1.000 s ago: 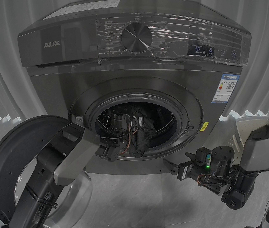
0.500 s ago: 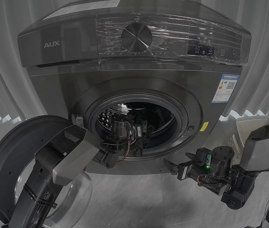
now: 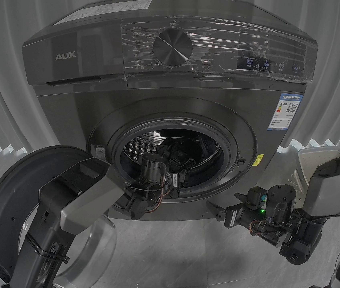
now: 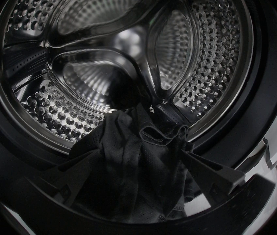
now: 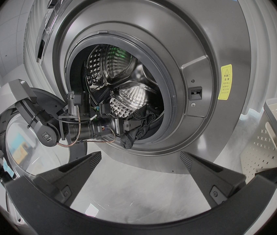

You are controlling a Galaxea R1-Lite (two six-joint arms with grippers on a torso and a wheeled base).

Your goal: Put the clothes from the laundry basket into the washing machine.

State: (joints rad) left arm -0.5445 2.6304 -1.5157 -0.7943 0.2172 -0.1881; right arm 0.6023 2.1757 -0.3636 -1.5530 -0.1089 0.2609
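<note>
The grey washing machine (image 3: 170, 101) stands with its round door (image 3: 14, 197) swung open to the left. A black garment (image 4: 135, 160) lies at the mouth of the steel drum (image 4: 112, 49), partly drooping over the lower rim (image 5: 128, 141). My left gripper (image 3: 180, 177) is at the drum's mouth, and its fingers (image 4: 210, 175) stand apart on either side of the garment. My right gripper (image 3: 213, 209) hangs open and holds nothing, low in front of the machine and to the right of the opening. The white laundry basket (image 3: 318, 157) stands at the right behind that arm.
The open door with its glass bowl (image 5: 24, 147) takes up the floor at the left, close beside my left arm. Pleated white curtains (image 3: 2, 101) hang behind the machine. Grey tiled floor (image 3: 170, 253) lies free in front of it.
My left gripper has drawn back out of the drum and lower, toward the opening's rim. The black garment still hangs partly over the lower rim. The right arm has stayed still.
</note>
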